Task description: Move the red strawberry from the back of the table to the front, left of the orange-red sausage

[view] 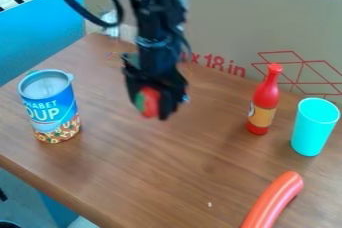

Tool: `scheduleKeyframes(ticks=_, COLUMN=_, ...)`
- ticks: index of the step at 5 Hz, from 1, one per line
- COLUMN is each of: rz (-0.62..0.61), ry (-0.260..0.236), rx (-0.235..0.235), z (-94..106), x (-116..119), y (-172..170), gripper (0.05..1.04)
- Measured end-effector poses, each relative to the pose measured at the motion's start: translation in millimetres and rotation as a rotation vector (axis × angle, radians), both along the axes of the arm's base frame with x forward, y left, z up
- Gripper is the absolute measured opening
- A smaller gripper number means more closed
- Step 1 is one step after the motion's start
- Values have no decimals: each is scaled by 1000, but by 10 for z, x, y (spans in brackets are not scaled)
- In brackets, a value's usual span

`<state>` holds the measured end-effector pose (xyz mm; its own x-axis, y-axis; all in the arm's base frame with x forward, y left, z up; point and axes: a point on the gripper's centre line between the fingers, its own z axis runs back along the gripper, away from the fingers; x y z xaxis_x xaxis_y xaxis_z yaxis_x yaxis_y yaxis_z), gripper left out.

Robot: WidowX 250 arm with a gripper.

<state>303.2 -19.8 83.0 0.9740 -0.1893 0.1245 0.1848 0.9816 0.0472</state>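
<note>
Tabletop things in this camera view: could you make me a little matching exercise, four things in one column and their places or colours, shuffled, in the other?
Column one:
1. Soup can
2. Bottle
3. Cup
4. Red-and-green object

Column two:
A. Turquoise all over
B. Held by the end effector
C. Standing near the picture's left edge
D. Red, with a yellow-orange label

Pairs: 1-C, 2-D, 3-A, 4-B

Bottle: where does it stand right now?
In the camera view, the bottle stands upright toward the right of the table, just left of the cup and behind the sausage.
</note>
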Motion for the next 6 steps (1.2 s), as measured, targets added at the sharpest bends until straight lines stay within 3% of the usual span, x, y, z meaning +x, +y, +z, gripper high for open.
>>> scheduleKeyframes(ticks=1, rz=-49, ry=-54, rx=-42, z=58, x=-90, y=-286, gripper=858)
scheduleKeyframes(ticks=2, rz=-23, ry=-86, rx=-65, z=88, x=-202, y=-397, gripper=858)
scheduleKeyframes(ticks=4, rz=-23, ry=-34, rx=-6, z=-114, x=-437, y=-377, gripper=858)
scheduleKeyframes(ticks=5, rz=-33, ry=-16, rx=-8, z=-238, x=-415, y=-405, gripper=858)
scheduleKeyframes(ticks=6, rz=-44, ry=-2, rx=-42, z=-356, x=-395, y=-477, gripper=858)
